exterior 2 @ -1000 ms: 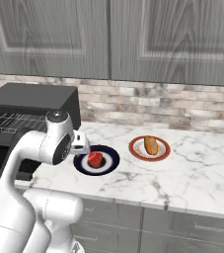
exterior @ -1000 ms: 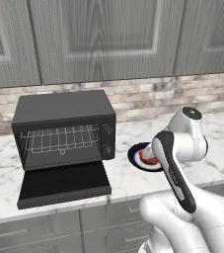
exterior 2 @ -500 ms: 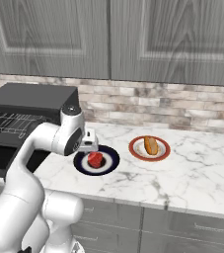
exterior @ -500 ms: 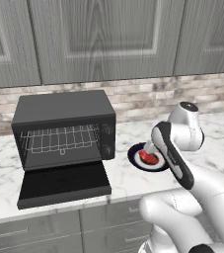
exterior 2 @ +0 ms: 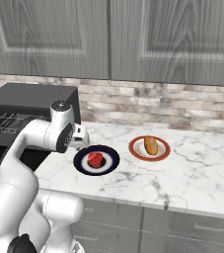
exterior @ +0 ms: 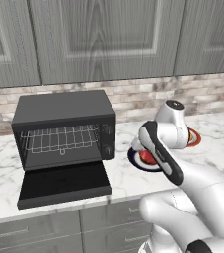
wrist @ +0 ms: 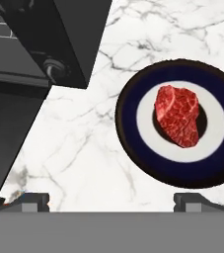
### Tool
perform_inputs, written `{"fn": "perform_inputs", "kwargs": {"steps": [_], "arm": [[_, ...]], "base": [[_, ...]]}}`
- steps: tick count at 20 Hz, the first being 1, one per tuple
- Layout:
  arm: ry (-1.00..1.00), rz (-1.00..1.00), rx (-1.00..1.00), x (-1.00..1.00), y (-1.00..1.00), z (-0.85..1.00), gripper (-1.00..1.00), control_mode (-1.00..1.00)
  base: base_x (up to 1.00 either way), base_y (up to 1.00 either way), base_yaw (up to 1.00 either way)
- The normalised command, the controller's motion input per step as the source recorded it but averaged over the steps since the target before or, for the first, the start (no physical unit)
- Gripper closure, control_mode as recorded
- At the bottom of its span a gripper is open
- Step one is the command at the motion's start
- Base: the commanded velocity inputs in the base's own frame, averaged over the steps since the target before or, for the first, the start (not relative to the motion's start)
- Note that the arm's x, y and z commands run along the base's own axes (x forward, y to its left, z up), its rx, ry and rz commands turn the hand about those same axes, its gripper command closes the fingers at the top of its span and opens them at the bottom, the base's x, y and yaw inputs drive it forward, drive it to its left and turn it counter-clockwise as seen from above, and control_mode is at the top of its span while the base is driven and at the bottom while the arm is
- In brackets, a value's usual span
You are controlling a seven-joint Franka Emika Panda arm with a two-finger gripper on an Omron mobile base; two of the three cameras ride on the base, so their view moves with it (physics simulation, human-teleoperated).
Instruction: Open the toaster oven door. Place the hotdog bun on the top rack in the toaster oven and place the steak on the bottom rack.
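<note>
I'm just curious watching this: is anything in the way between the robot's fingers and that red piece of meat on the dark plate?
Nothing visible. In the hand view the steak lies bare on its dark-rimmed plate, with only marble counter between it and the open fingers. The toaster oven stands off to one side.

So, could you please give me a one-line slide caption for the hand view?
Open gripper hovering over the marble counter, with the steak on its dark-rimmed plate beside the toaster oven.

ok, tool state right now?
Tool: open, holding nothing, above the counter beside the steak on its plate.
</note>
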Motion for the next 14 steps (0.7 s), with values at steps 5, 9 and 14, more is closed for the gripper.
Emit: {"fn": "perform_inputs", "kwargs": {"steps": [5, 9, 14], "arm": [[-0.17, 0.0, 0.0, 0.04, 0.7, 0.0, -1.0, -1.0], [-0.18, 0.01, -0.01, 0.0, 0.77, 0.0, -1.0, -1.0], [-0.04, -0.03, -0.01, 0.01, 0.87, 0.03, -1.0, -1.0]], "base": [[0.0, 0.0, 0.0], [0.0, 0.0, 0.0], [0.0, 0.0, 0.0]]}}
